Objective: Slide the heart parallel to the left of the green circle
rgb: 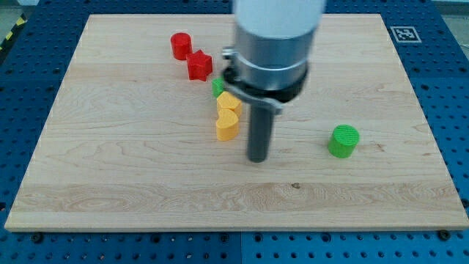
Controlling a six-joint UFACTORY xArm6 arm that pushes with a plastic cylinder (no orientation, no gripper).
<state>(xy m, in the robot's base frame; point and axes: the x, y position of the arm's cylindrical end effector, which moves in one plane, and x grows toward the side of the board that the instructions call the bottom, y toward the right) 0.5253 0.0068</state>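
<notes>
A yellow-orange heart (226, 125) lies near the middle of the wooden board (110, 161). A second yellow-orange block (229, 102) touches its top side; its shape is partly hidden by the arm. The green circle (343, 141) stands at the view's right, well apart from the heart. My tip (257, 157) rests on the board just to the right of and slightly below the heart, between it and the green circle. A small gap separates the rod from the heart.
A red cylinder (180, 45) and a red star (198, 65) sit toward the view's top left. A small green block (218, 87) shows partly behind the arm, just above the yellow-orange blocks. A marker tag (404, 34) is at the top right corner.
</notes>
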